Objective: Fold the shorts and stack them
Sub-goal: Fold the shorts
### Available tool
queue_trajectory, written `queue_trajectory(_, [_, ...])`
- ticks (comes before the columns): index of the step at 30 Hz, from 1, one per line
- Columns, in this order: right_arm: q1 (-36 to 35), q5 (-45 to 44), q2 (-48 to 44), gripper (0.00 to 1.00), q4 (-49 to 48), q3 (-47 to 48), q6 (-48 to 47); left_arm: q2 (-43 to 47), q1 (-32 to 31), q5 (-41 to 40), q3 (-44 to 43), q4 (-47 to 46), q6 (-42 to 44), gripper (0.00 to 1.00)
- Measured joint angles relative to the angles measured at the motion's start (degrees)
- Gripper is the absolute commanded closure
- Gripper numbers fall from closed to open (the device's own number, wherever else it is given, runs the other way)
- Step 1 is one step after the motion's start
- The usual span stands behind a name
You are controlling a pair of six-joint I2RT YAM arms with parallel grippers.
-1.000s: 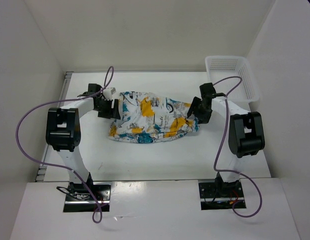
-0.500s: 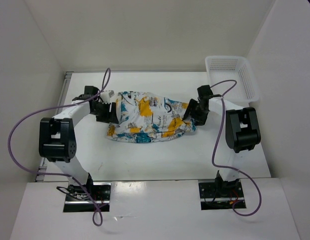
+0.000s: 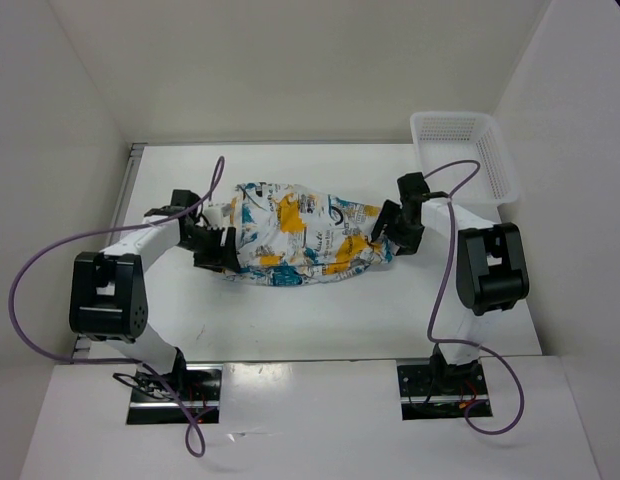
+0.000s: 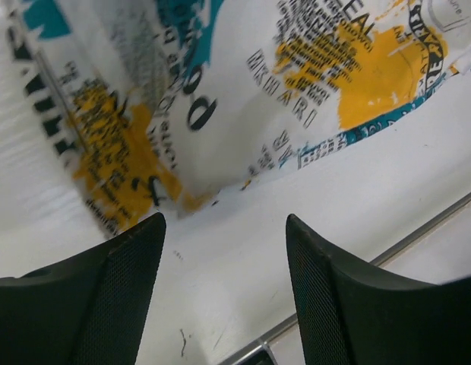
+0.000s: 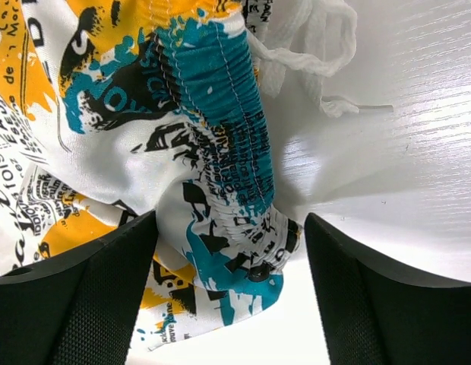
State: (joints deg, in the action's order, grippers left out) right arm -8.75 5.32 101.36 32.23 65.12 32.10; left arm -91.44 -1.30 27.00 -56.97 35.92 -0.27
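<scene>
Shorts (image 3: 300, 235) lie bunched in a long heap at the middle of the bench (image 3: 320, 310), stretched left to right between your two arms. Your right gripper (image 3: 385, 238) sits at their right end with its jaws wide apart. In the right wrist view a gathered fold of the teal elastic waistband (image 5: 228, 114) lies in the gap between them; you cannot tell whether either jaw presses it. That view also gives you the white drawstring (image 5: 304, 46), looped loose on the bench just beyond the waistband, which the top view does not resolve. Your left gripper (image 3: 218, 250) is at the shorts' near-left edge, jaws likewise apart. From its wrist you see only bare bench between them, with the printed edge just ahead of the tips, and you cannot tell whether a jaw touches cloth. Only the top view shows the white mesh basket (image 3: 495, 165) at the far right corner, well apart from the shorts.
</scene>
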Motion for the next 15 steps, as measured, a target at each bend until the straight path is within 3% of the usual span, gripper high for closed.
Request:
queue_trajectory(2, [0.0,0.0,-0.2,0.24,0.0,-0.2,0.0,-1.2,-1.4,0.4,0.0,-1.6,0.0,0.39])
queue_trajectory(5, [0.0,-0.2,-1.4,0.40,0.3,-1.1,-0.2,-3.0,-3.0,0.3,0.0,-3.7,-0.1,0.58])
queue_trajectory(8, [0.0,-0.2,-3.3,0.56,0.6,-2.5,-0.1,-3.3,-3.2,-0.1,0.0,-4.7,-0.1,0.70])
queue_trajectory(9, [-0.1,-0.1,-3.6,0.63,0.8,-2.6,-0.1,-3.3,-3.2,-0.2,0.0,-5.1,-0.1,0.82])
queue_trajectory(12, [-0.7,-0.2,-3.7,0.75,0.8,-2.7,-0.1,-3.3,-3.1,-0.6,0.0,-5.6,-0.1,1.00])
queue_trajectory(15, [-1.9,-0.7,-3.8,0.87,1.0,-2.8,0.0,-3.5,-3.1,-1.3,-0.3,-5.6,0.0,1.00])
